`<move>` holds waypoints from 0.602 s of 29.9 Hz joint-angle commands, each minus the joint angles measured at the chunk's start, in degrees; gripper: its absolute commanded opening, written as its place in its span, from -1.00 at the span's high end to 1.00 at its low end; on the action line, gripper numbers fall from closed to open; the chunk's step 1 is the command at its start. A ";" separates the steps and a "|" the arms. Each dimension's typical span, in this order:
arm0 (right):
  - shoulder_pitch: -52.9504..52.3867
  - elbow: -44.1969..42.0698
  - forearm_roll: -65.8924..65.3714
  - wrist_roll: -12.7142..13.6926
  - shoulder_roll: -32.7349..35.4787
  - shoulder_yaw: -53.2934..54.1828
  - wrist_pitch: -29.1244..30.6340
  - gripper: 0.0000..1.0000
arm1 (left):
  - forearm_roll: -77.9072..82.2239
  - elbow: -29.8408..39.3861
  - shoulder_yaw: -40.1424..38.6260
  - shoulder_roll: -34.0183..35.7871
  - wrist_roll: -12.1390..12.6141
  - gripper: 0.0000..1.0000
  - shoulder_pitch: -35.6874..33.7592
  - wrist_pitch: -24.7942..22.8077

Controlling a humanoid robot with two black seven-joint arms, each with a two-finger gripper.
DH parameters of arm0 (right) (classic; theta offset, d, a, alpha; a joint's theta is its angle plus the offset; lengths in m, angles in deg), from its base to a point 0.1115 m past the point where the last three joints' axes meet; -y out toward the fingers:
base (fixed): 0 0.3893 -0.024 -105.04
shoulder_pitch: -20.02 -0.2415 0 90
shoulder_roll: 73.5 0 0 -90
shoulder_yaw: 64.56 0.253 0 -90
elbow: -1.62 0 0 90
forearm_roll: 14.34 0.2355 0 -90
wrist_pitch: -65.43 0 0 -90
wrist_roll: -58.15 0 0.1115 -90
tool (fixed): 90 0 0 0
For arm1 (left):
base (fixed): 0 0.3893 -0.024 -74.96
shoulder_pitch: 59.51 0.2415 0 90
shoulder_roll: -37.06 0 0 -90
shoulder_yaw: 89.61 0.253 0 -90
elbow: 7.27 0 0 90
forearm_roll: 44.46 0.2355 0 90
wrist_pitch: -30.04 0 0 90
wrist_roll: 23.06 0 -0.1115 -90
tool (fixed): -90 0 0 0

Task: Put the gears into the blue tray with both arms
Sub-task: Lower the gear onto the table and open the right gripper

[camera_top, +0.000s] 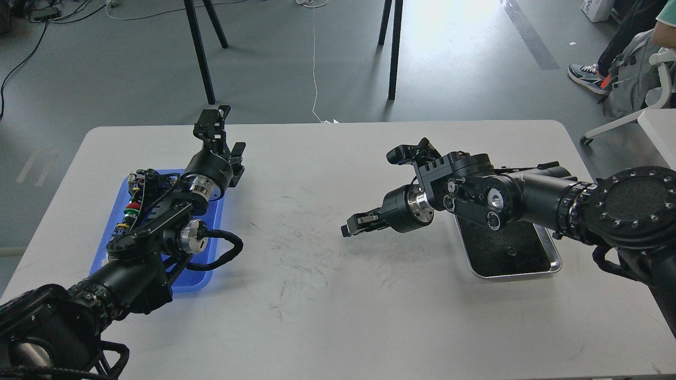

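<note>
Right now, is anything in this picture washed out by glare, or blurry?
In the head view, a bright patch of light bleaches the floor beyond the table; the steel tray glints along its rim. Everything looks sharp.

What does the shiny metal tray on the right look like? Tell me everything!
The shiny steel tray is a shallow rectangle with rounded corners, a bright raised rim and a dark, flat floor. It lies flat on the white table, near its right side. One tiny black round part sits on its floor near the front. The black right robot arm reaches over its far end and hides that part. Whether the arm touches it cannot be told.
</note>
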 commanded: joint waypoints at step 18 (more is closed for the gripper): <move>1.25 -0.58 -0.08 0.01 0.00 -0.17 0.00 0.40 | -0.01 0.09 0.00 0.52 0.00 -0.96 0.16 -0.01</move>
